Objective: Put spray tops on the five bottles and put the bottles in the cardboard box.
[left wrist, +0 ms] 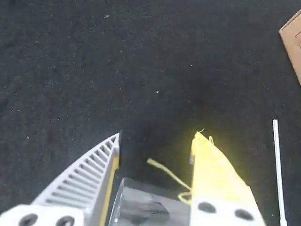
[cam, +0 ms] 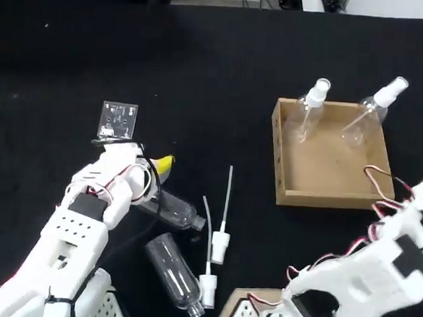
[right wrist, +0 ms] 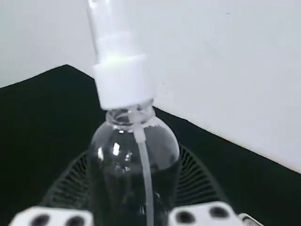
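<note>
My left gripper [cam: 151, 163] [left wrist: 157, 136], with one white and one yellow finger, is part open at the base end of a clear uncapped bottle [cam: 171, 211] [left wrist: 146, 207] lying on the black table. A second uncapped bottle [cam: 176, 273] lies closer to the front edge. Two loose spray tops [cam: 220, 242] [cam: 207, 278] with long tubes lie to the right of these bottles. The cardboard box [cam: 280, 163] holds two bottles with spray tops [cam: 305, 114] [cam: 367, 115], leaning on its far wall. My right gripper [right wrist: 134, 181] is shut on a clear bottle [right wrist: 131, 160] fitted with a white spray top [right wrist: 123, 84].
A small clear square tag [cam: 118, 121] lies beyond the left gripper. The right arm [cam: 385, 265] stands at the front right, just in front of the box. A corner of the box [left wrist: 294, 42] and one spray tube [left wrist: 277, 169] show in the left wrist view.
</note>
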`<state>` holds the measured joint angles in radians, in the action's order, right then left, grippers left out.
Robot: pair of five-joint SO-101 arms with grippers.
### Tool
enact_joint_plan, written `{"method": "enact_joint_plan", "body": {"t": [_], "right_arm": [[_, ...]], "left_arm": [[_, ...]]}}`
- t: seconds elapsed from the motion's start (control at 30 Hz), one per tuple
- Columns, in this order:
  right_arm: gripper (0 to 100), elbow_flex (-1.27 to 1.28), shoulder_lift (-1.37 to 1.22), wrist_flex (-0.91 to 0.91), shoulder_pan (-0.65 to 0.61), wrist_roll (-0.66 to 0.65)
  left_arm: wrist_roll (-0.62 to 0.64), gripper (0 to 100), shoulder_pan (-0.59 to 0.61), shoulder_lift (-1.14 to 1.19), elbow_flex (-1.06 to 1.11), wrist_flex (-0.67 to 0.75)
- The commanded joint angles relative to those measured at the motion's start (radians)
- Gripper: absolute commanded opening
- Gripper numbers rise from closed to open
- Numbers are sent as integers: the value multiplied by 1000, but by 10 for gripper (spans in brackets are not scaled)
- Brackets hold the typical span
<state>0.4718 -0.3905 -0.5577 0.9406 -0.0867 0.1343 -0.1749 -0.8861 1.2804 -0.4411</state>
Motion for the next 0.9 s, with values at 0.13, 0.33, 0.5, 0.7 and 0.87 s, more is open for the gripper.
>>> {"method": "enact_joint_plan", "body": {"t": [0.13, 0.33, 0.5, 0.7, 0.87], "right_arm": [[15, -349, -249, -43, 18, 18], [15, -473, -378, -44, 32, 26], [12, -510, -438, -44, 35, 26], [12, -483, -510, -224, 37, 26], [15, -410, -521, -338, 37, 20]], "left_arm": [[8, 227, -15, -6, 1, 55], [8, 227, -16, -6, -2, 55], [8, 227, -12, -6, -2, 55], [8, 227, -10, -6, -2, 55], [8, 227, -10, -6, -4, 55]]}}
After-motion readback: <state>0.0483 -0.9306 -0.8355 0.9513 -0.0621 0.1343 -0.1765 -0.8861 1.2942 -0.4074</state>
